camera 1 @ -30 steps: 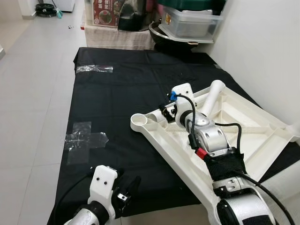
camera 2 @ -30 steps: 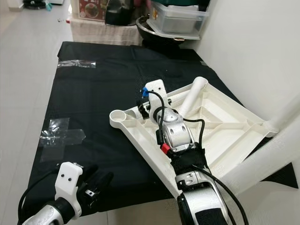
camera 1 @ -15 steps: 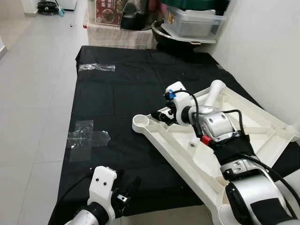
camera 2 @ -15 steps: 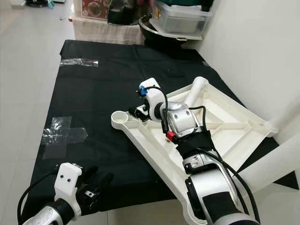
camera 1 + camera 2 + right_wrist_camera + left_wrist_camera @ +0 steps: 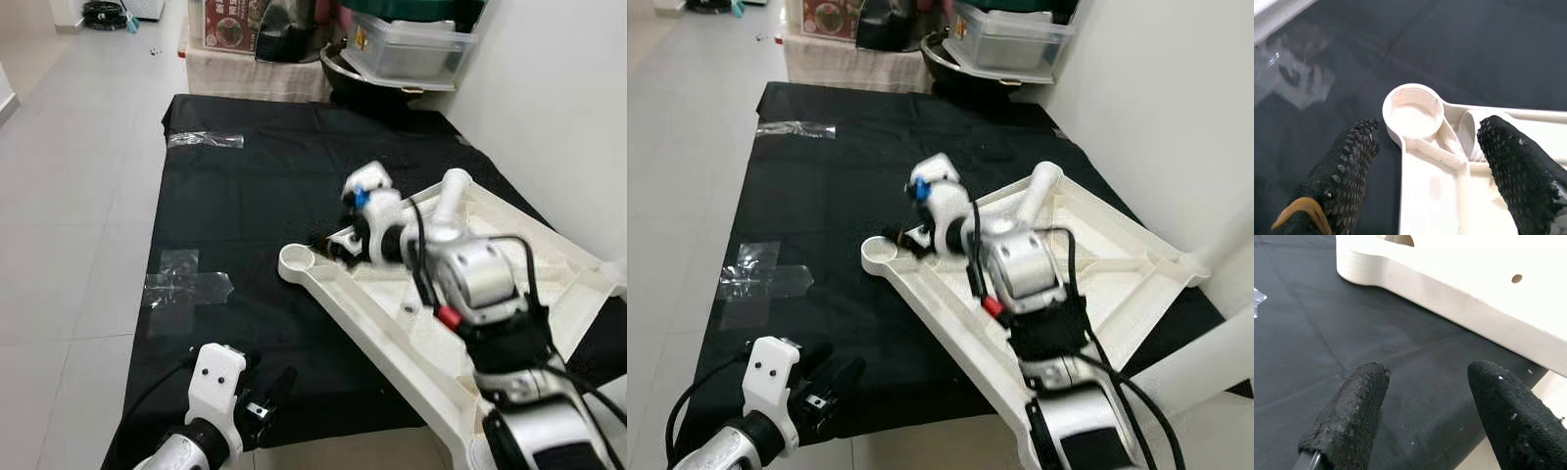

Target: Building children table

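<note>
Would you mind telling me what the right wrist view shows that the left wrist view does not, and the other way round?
The right wrist view looks down on the round leg socket at a corner of the white tabletop, which lies underside up, framed by the open right gripper. The left wrist view shows the tabletop's outer side wall, with a small hole in it, past the open left gripper. Both share the tabletop and the black cloth under it.

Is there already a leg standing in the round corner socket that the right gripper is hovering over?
No, the round socket between the right gripper's open fingers is hollow and empty.
</note>
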Robot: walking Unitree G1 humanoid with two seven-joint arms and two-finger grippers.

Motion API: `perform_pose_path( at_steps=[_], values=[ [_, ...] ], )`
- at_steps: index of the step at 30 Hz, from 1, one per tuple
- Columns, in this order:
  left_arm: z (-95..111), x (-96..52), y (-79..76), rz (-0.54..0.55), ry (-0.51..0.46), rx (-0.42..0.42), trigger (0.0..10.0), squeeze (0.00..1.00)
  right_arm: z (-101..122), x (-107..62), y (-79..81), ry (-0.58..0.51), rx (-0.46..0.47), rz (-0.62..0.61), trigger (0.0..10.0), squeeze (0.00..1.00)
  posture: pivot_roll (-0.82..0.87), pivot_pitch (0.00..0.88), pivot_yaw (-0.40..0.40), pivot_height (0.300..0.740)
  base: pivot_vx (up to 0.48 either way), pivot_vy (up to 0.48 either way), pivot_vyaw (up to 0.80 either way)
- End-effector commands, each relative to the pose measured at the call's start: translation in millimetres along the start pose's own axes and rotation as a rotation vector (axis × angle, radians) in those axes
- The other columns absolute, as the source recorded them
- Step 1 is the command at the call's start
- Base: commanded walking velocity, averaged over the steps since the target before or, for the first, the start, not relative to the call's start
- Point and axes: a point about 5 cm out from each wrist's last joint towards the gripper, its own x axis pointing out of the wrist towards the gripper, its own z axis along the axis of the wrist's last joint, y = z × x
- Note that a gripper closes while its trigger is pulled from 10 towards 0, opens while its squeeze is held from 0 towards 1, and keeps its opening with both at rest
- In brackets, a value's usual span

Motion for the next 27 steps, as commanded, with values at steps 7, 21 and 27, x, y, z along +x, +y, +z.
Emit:
perform_pose_path(
  at_steps=[7,21,27],
  values=[
    [-1.2,2.8,-2.2,-0.002,-0.002,-0.013,10.0,0.0,8.9,-14.6,-4.7,-0.267,0.223,-0.209,10.0,0.0,0.05,0.085,-0.156,0.74,0.0,0.0,0.0],
    [-1.1,1.4,-0.8,0.01,0.0,0.017,10.0,0.0,15.8,-24.4,15.4,-0.469,0.203,-0.334,10.0,0.0,0.06,0.087,-0.147,0.74,0.0,0.327,0.0],
    [-1.4,0.5,-0.5,0.013,0.002,0.017,10.0,0.0,18.9,-25.3,15.6,-0.514,0.199,-0.348,10.0,0.0,0.06,0.092,-0.147,0.74,0.0,0.0,0.0]
  ],
)
